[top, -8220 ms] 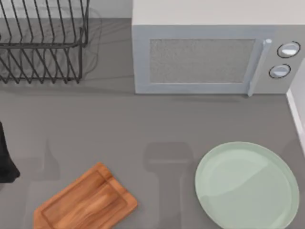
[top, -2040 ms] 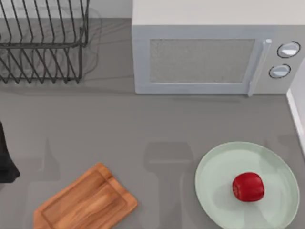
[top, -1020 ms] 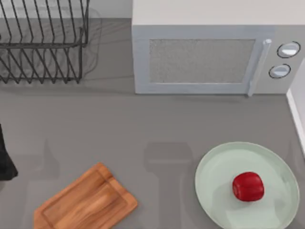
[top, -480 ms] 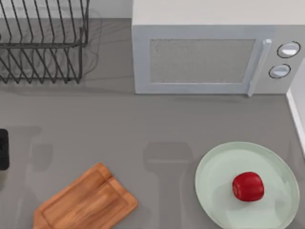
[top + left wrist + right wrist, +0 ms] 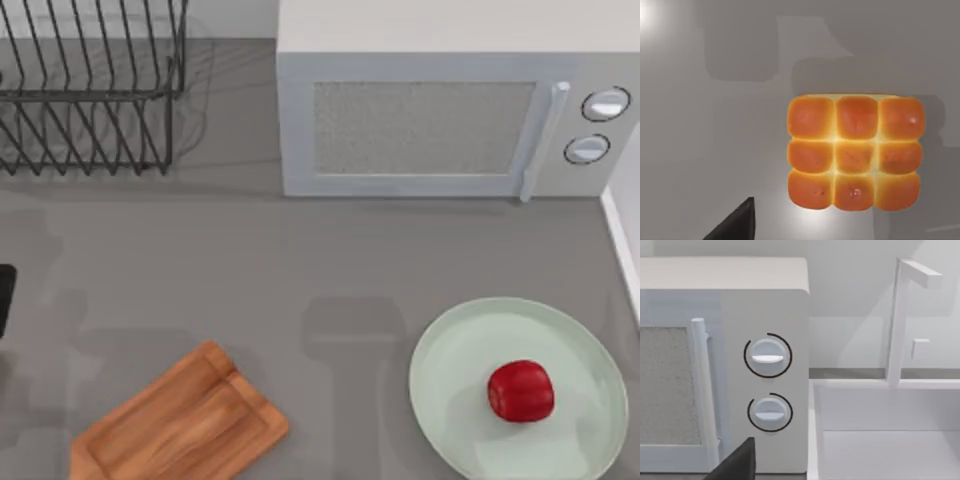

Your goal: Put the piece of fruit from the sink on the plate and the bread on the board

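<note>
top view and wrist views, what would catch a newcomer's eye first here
The glossy red piece of fruit sitting on the pale green plate at the table's right stands out first. Next comes the golden grid-scored bread lying on grey surface below the left wrist camera, then the big microwave at the back.

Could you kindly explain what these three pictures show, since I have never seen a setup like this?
This is a simulated kitchen worktop served by two AgileX robot arms with two-finger grippers. The top view looks straight down: a round pale mint-green plate carries a small glossy red fruit, a reddish-brown wooden cutting board lies bare at lower left, and a grey microwave and black wire dish rack stand at the back. The left wrist camera looks down on a square golden-brown bun scored into nine segments, lying on a grey surface, not held. The right wrist camera faces the microwave's two dials and a white sink.
</note>
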